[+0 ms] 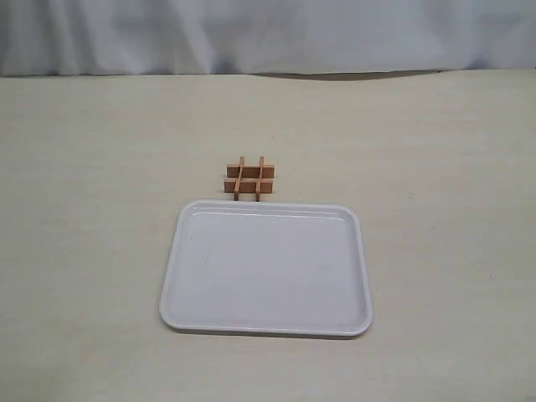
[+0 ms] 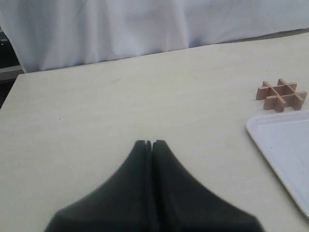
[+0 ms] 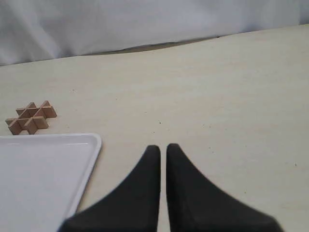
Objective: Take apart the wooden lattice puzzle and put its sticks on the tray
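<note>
exterior: high, front-on | wrists: low, from either side (all share tray (image 1: 268, 328), lattice puzzle (image 1: 249, 178))

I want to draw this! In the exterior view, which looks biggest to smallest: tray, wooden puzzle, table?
Largest: table.
Then: white tray.
Smallest: wooden lattice puzzle, which sits just beyond the tray, so nearness hardly matters.

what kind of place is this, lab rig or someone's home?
Most likely a staged robot test bench, not a home: a bare pale table, a plain white cloth backdrop behind it, and only a white tray and a small wooden lattice puzzle laid out.
</note>
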